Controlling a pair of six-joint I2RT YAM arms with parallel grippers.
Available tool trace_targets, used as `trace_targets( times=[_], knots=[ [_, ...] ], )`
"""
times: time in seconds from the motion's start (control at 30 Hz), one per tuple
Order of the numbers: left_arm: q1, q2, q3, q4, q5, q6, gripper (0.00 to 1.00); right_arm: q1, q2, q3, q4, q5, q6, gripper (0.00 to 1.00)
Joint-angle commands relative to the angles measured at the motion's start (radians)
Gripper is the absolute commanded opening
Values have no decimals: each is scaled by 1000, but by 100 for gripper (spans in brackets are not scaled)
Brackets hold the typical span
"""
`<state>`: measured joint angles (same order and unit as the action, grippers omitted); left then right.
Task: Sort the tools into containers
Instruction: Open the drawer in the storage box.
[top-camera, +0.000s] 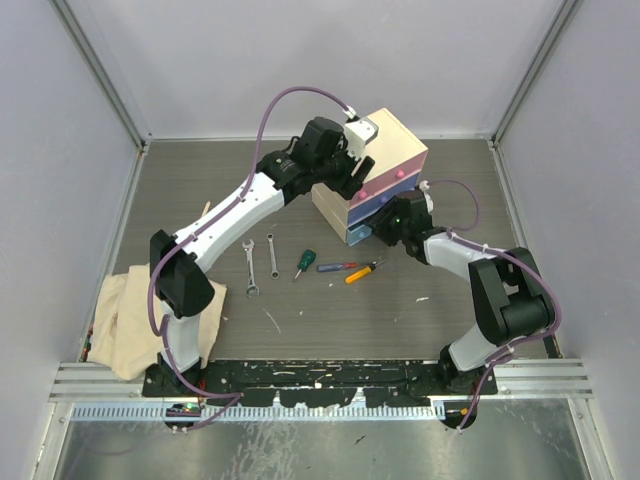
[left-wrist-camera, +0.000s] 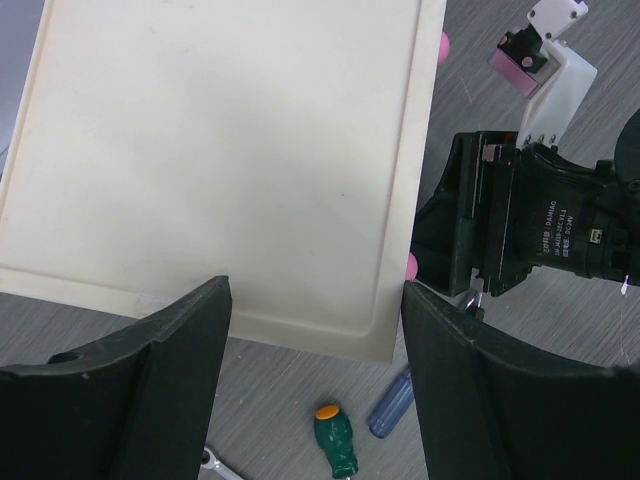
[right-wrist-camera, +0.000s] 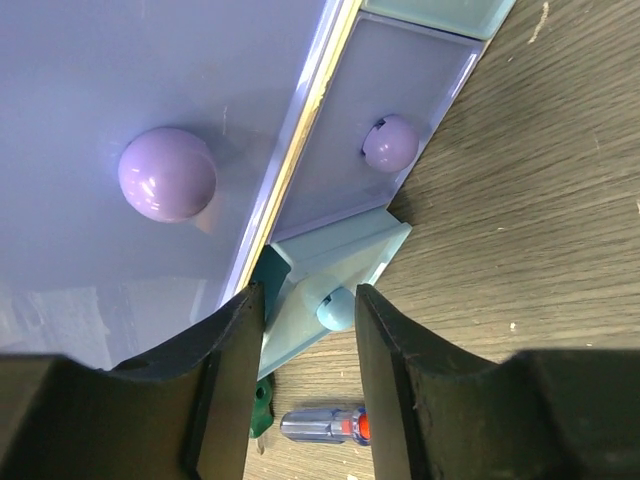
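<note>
The cream chest (top-camera: 385, 140) stands at the back right with pink, purple and blue drawers (top-camera: 352, 234). My left gripper (left-wrist-camera: 315, 295) hangs open above the chest's top (left-wrist-camera: 220, 150), one finger on each side of its near corner, holding nothing. My right gripper (right-wrist-camera: 308, 298) is open around the blue drawer's round knob (right-wrist-camera: 338, 308), its jaws not clamped on it. On the table lie two silver wrenches (top-camera: 250, 270), a green-handled screwdriver (top-camera: 303, 263), a blue-and-red-handled screwdriver (top-camera: 337, 267) and an orange-handled tool (top-camera: 362, 271).
A beige cloth (top-camera: 125, 310) lies at the left by the left arm's base. A thin pale stick (top-camera: 271, 320) lies in front of the wrenches. Purple knobs (right-wrist-camera: 167, 173) sit just above the right gripper. Grey walls close in three sides.
</note>
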<state>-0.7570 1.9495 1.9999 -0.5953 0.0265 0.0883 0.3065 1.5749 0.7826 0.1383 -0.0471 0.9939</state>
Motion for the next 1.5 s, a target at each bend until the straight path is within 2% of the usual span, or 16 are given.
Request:
trace_targets(
  times=[0.0, 0.23, 0.4, 0.87, 1.47],
  knots=[
    [12, -1, -19, -60, -18, -5, 69, 8, 20, 46, 3, 11, -16, 44],
    [12, -3, -20, -61, -23, -4, 68, 9, -29, 75, -102, 48, -75, 37],
    [12, 2, -19, -61, -26, -2, 68, 8, -36, 122, -245, 53, -161, 35],
    [12, 5, -18, -67, -35, 2, 68, 6, -122, 61, -350, 118, -227, 33],
    [12, 5, -20, -66, -41, 7, 69, -34, -252, -40, -422, 78, -255, 30]
  ],
)
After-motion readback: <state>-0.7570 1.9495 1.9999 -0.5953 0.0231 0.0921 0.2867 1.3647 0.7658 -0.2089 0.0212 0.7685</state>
